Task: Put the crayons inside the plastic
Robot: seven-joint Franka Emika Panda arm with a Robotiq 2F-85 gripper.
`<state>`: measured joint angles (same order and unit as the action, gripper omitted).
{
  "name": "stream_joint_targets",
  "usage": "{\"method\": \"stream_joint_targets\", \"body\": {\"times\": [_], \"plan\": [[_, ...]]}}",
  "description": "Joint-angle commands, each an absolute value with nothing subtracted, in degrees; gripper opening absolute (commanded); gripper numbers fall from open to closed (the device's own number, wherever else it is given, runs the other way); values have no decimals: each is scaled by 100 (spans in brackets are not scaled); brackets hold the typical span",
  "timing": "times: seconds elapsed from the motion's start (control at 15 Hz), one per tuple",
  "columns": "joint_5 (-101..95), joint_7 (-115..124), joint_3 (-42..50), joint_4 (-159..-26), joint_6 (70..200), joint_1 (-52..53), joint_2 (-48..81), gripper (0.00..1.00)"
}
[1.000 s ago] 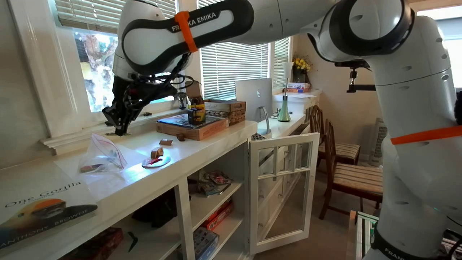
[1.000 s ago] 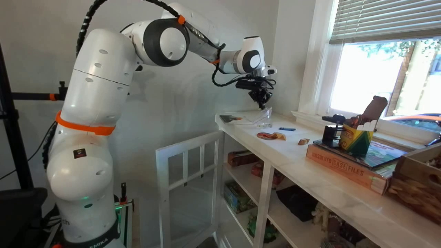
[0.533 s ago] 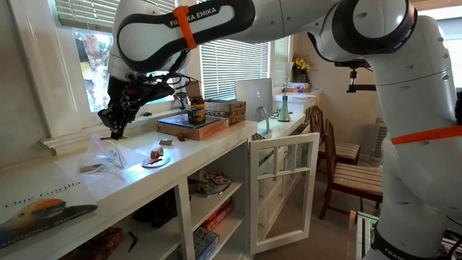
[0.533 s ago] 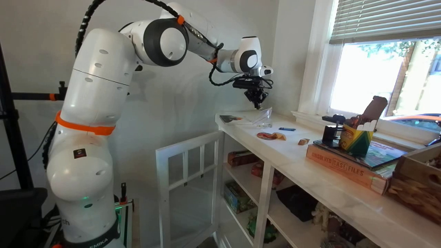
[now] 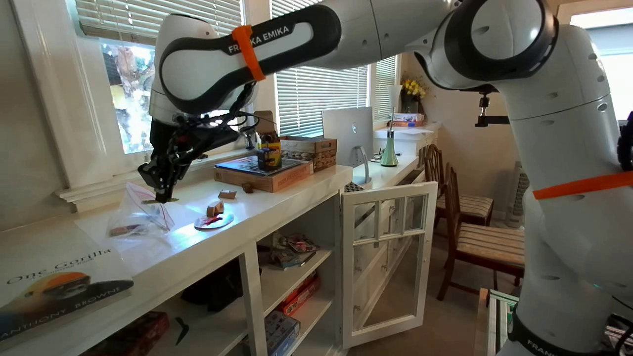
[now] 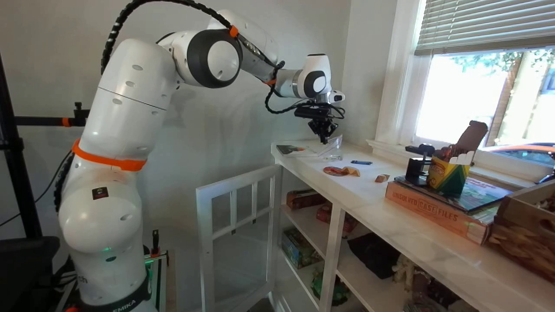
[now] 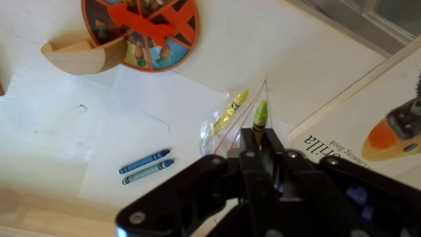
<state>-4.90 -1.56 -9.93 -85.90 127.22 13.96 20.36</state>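
One yellow-green crayon (image 7: 261, 113) is pinched in the end effector (image 7: 259, 140), whose jaws are closed on it from either side, its tip pointing to about twelve o'clock in the wrist view. Between ten and eleven o'clock from the fingertips lies a yellow crayon (image 7: 231, 112) — this one inside the clear plastic bag (image 7: 209, 135), whose red zip lines run between the two. In both exterior views the bag stands partly upright on the white worktop (image 6: 366, 190), with the end effector's tips close by its mouth — whether the held crayon reaches into it I cannot tell. Just short of nine o'clock in the wrist view, a blue crayon (image 7: 144, 161) and a light blue crayon (image 7: 148, 172) lie side by side on a pale sheet (image 7: 131, 131), tips facing roughly two o'clock. Farther out between ten and eleven rests a round picture disc (image 7: 136, 39) bearing a red-orange piece (image 7: 141, 23), a curved wooden piece (image 7: 82, 61) overlapping its eight o'clock edge. At three o'clock lies a gorilla book (image 7: 361, 125). In an exterior view, a yellow-and-green crayon box (image 6: 448, 175), flap raised, stands between three and four o'clock from the end effector, over an orange-sided box (image 6: 429, 212) lettered UNSOLVED CASE FILES.
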Motion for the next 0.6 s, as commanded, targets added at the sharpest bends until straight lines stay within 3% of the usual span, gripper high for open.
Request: {"method": "stream_joint_targets", "body": {"times": [0.0,0.53], "plan": [[-406,-274,-1008,-8434,12589,1364,2207,3],[-425,-174,-947,-8199,12702,1371,2494,3]]}}
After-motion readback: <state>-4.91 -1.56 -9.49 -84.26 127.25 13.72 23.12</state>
